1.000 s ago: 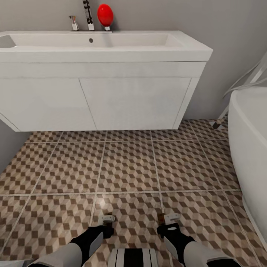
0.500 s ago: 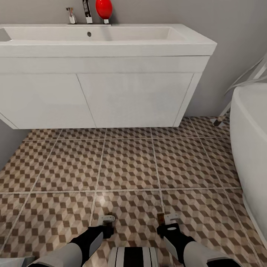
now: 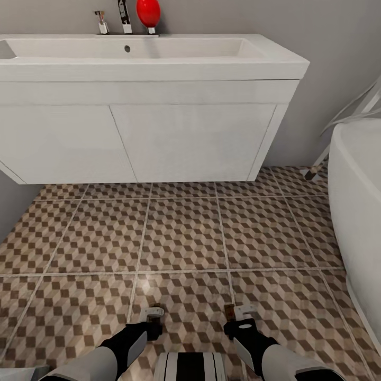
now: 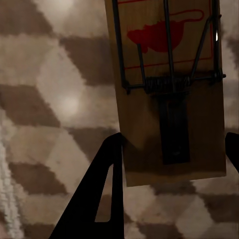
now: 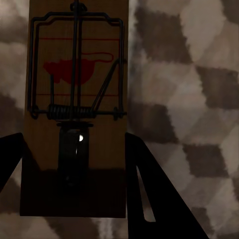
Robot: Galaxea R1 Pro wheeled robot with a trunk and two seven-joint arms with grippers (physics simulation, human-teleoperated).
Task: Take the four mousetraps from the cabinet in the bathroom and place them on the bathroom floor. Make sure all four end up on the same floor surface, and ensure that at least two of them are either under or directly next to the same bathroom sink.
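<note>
Facing the sink (image 3: 159,53), I held one mousetrap (image 4: 169,99) in my left fingers (image 4: 107,184) and another mousetrap (image 5: 77,114) in my right fingers (image 5: 144,184), each pair closed on the board's rear end, both above the bathroom floor (image 3: 180,233) short of the sink. They seemed light, stiff boards; gripping the bare wood clear of the spring wire looked safest.

Sink (image 3: 143,53) is located well ahead of both grippers; bathtub (image 3: 360,211) stands to their right; bathroom floor (image 3: 180,238) is spread beneath them.
</note>
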